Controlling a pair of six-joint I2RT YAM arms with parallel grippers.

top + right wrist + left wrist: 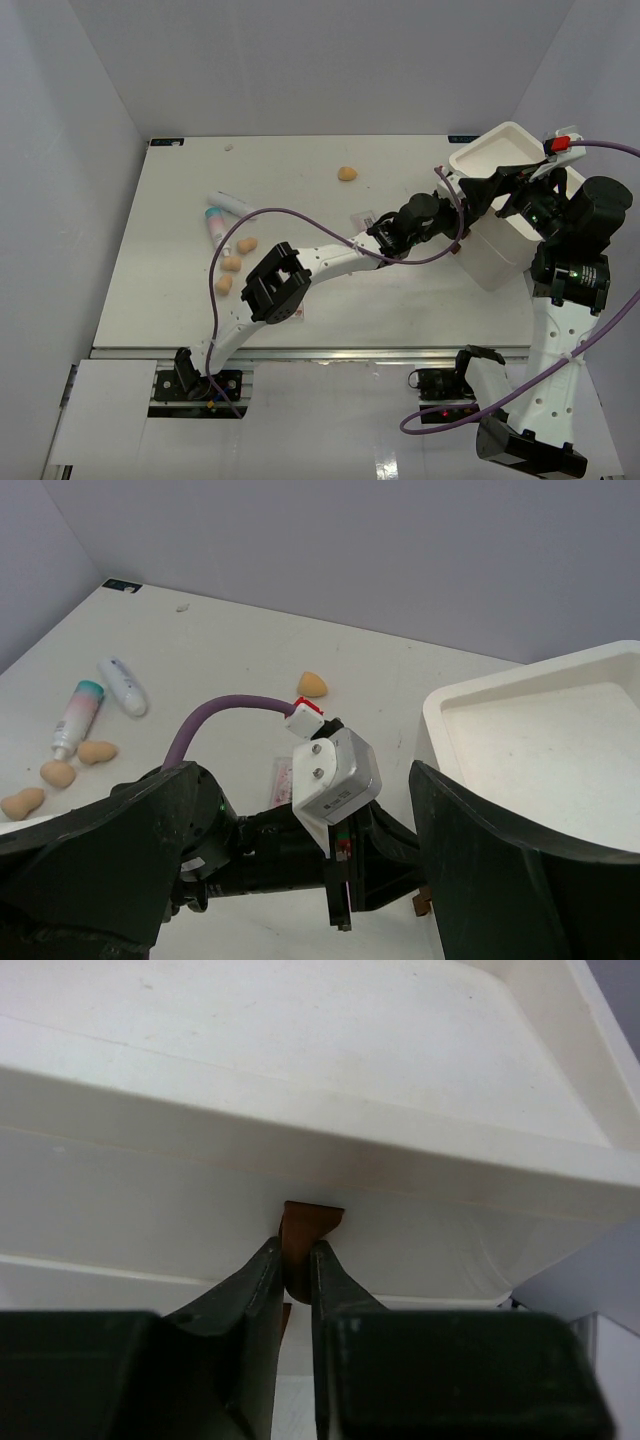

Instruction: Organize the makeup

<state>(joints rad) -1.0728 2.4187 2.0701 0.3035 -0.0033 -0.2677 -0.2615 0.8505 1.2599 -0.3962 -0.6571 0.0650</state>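
**Top external view.** The left arm reaches across the table (300, 160) to the near-left wall of the white bin (495, 255), which stands at the table's right side. The left gripper (455, 203) meets that wall. The right gripper (495, 188) hangs over the bin's left rim. The makeup lies on the table outside the bin:
- a white tube (232, 204) and a pink teal-capped tube (215, 225) lie side by side at the left;
- three tan sponges (231, 263) lie just below the tubes;
- a fourth sponge (347, 174) lies alone, farther back;
- a clear packet (362, 217) lies just beside the left forearm.

**Left wrist view.** The two fingers (260, 1280) are clenched on a thin brown piece (300, 1230), directly under the bin's rim. What the piece is cannot be told.

**Right wrist view.** The right gripper's dark fingers (480, 860) stand wide apart with nothing clamped between them. One finger is at the bin's corner. The left arm's wrist shows beyond the gap. The tubes and sponges lie on the table at the left.
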